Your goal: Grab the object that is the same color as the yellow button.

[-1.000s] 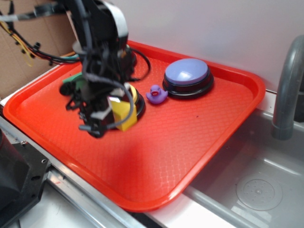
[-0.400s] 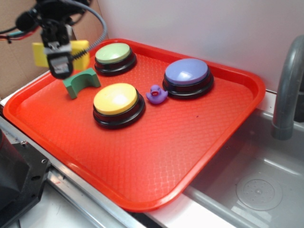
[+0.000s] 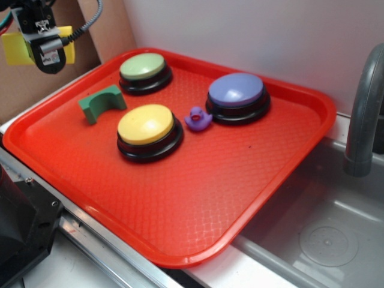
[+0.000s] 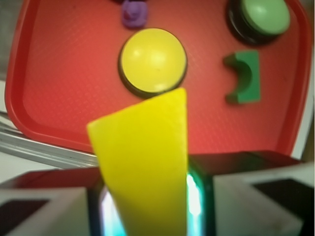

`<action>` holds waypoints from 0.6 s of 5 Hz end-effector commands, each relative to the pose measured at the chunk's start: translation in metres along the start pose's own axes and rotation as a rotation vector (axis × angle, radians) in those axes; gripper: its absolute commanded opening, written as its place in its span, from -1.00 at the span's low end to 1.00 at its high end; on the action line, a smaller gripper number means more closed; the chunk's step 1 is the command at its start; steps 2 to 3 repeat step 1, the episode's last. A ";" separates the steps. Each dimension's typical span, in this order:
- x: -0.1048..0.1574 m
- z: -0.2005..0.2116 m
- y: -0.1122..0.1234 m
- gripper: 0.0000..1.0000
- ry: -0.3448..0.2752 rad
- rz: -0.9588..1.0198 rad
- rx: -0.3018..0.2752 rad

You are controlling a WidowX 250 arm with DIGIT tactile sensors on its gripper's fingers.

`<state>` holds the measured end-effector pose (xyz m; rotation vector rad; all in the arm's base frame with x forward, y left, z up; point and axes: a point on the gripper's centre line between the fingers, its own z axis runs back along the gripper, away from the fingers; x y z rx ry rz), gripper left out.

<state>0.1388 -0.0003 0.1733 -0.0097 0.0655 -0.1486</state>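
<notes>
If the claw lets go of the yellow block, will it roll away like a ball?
Probably not. The yellow block is a wedge with flat faces, so it would likely land and stay put, maybe tipping onto a side. It looks solid and stiff, not squishy. The claw holds it high, off to the side of the red tray, so it might bounce.

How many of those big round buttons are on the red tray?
3: the yellow button nearest the front, the green button at the back left, the purple button at the back right. None seem hidden.

My hand covers the wedge's middle; my wrist view shows the blurred purple duck.
</notes>
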 end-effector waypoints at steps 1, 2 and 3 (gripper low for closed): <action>-0.008 0.017 0.002 -1.00 -0.078 0.143 0.029; -0.008 0.017 0.002 -1.00 -0.078 0.143 0.029; -0.008 0.017 0.002 -1.00 -0.078 0.143 0.029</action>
